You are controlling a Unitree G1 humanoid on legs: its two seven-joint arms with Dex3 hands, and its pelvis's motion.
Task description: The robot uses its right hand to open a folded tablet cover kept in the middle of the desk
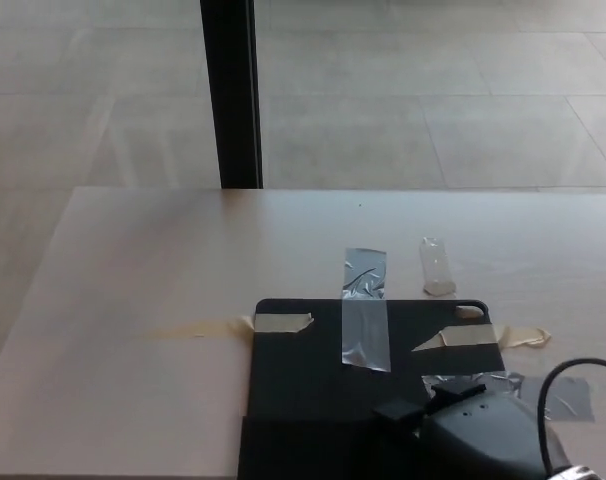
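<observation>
Lying flat at the near middle of the pale surface [133,260]: one black tablet cover [303,375], folded, its near edge cut off by the frame. Fixed along its far edge by a silver-grey tape strip [364,310] running onto the surface, a beige tape piece [281,322] at its left corner, and another beige piece [483,338] at its right. Just beyond the far right corner, apart from the cover: a small clear vial [436,266], lying down. Right hand [463,425]: at the lower right, over the cover's near right part; state of the fingers cannot be told. A black cable [573,375] loops beside it. Background: tiled floor [433,90] and dark post [231,95].
</observation>
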